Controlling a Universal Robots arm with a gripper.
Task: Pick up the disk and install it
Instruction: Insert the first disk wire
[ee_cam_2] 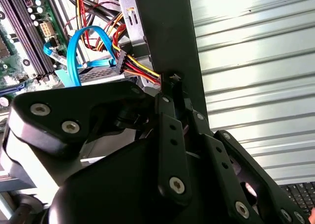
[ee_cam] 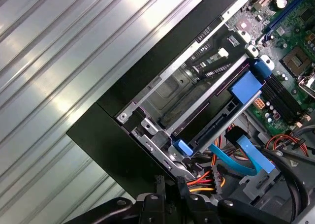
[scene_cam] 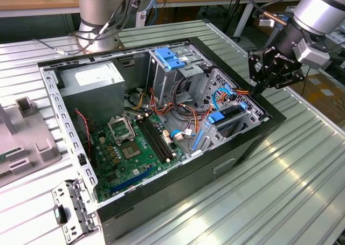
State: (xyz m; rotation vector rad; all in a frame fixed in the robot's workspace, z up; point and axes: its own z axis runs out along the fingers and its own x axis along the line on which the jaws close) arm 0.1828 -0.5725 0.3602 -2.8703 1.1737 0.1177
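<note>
Open desktop computer case lying on its side on a ribbed metal table. The gripper hung over the case's rim at the corner nearest the exterior view's right, its fingers partly open with nothing held between them; in both wrist views the tip sat just above the rim, beside a bundle of red, yellow and orange power wires. The disk lay inside the case, seated edge-on in the lower drive cage off to the side of the gripper, with its blue side rail and tab facing up and its dark connector edge turned toward the case's interior. A flat light-blue data cable looped across the case just beside that connector edge, and the power wires crossed between the gripper and the disk. Deeper in the case lay the green motherboard; the grey power-supply box occupied the far corner of the case, and a light-blue latch topped the upper drive cage along the case's back wall.
</note>
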